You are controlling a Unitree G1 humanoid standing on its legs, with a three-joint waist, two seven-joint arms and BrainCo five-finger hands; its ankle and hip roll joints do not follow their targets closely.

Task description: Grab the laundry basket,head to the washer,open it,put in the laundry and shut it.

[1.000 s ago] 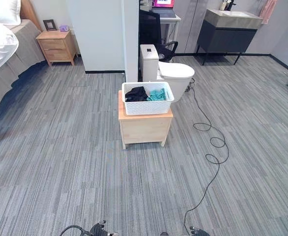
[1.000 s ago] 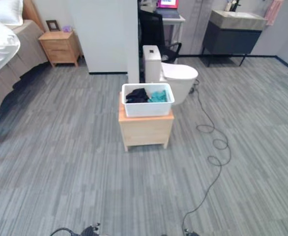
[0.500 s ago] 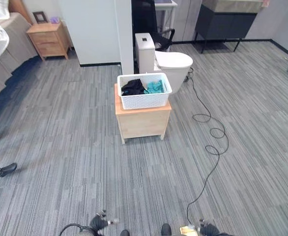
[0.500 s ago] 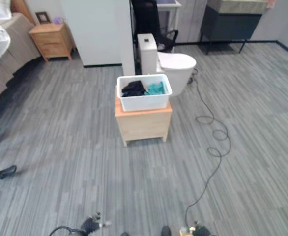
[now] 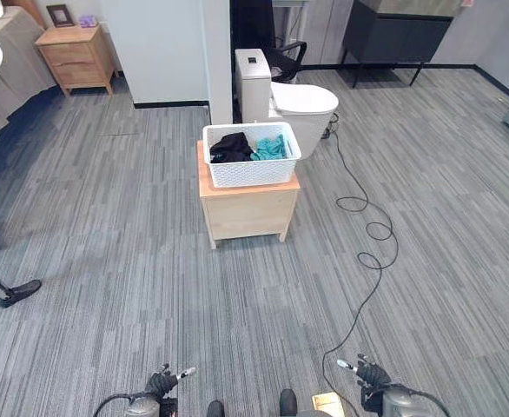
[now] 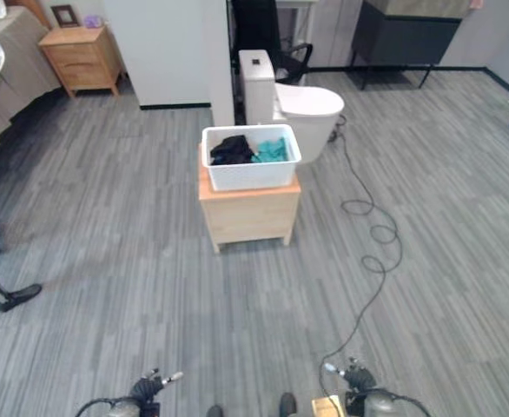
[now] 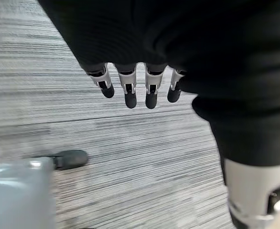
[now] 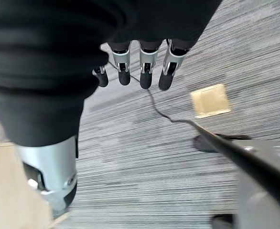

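A white laundry basket [image 5: 251,170] with black [image 5: 230,148] and teal clothes [image 5: 268,148] in it stands on a low wooden cabinet [image 5: 246,208] in the middle of the room, some way ahead of me. Both hands hang low at the near edge, far from the basket. My left hand [image 5: 161,382] has its fingers [image 7: 129,93] straight and holds nothing. My right hand [image 5: 372,375] also has relaxed, straight fingers [image 8: 145,71] over bare floor.
A white toilet [image 5: 298,100] stands just behind the cabinet, beside a white wall block [image 5: 168,52]. A wooden nightstand [image 5: 72,56] is at the far left, a dark vanity [image 5: 393,35] at the far right. Another robot's foot [image 5: 18,293] rests on the floor at the left.
The camera has moved closer and tipped down, so the basket sits higher in view. Both hands now show at the near edge. Another robot's foot has come further in at the left.
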